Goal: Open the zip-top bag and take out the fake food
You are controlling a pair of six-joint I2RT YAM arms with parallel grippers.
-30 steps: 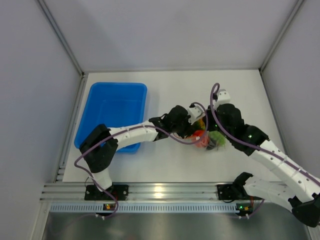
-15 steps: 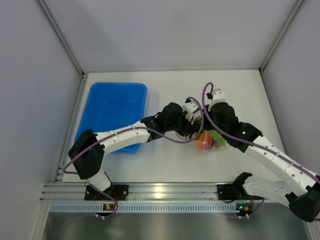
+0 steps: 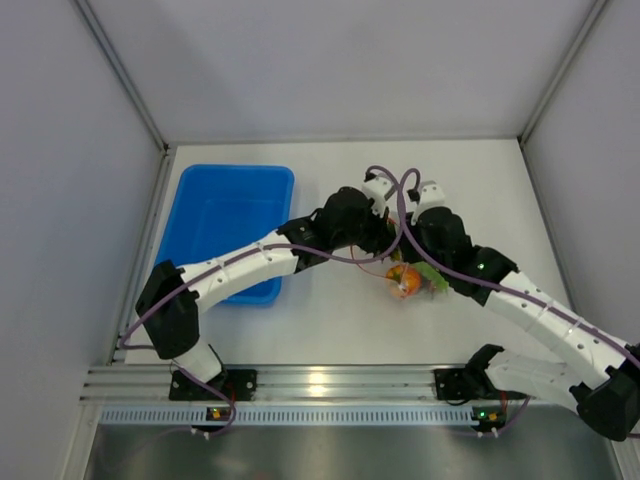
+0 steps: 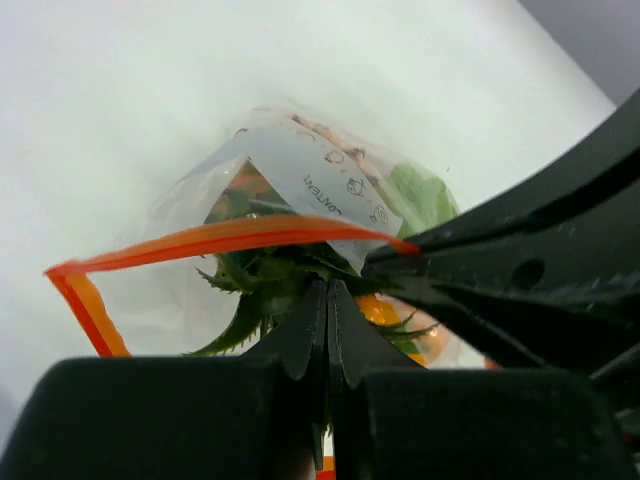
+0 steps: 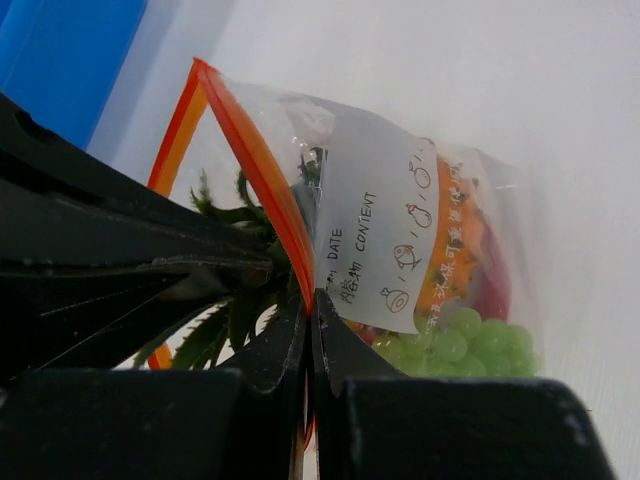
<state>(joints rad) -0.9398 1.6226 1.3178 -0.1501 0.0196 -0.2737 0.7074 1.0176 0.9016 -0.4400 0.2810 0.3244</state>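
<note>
The zip-top bag [image 3: 405, 281], clear with an orange-red zip strip [image 4: 210, 238], hangs between my two grippers above the table, its mouth pulled apart. My left gripper [image 3: 386, 250] is shut on the green leaves in the bag's mouth. My right gripper [image 3: 418, 258] is shut on one lip of the bag, right on the zip strip [image 5: 312, 300]. Inside the bag is the fake food: green leafy pieces [image 4: 250, 295], orange pieces [image 5: 455, 250], a cluster of green balls [image 5: 465, 340] and something red [image 5: 495, 290]. A white label [image 5: 375, 230] is on the bag's side.
A blue rectangular tray [image 3: 240, 172] sits at the left of the table, and its corner shows in the right wrist view [image 5: 60, 50]. Grey walls enclose the white table on three sides. An aluminium rail runs along the near edge.
The left gripper has moved up and a little farther from the bases, carrying the green leaves with it. The left arm has stretched out. The bag's mouth is now held apart.
</note>
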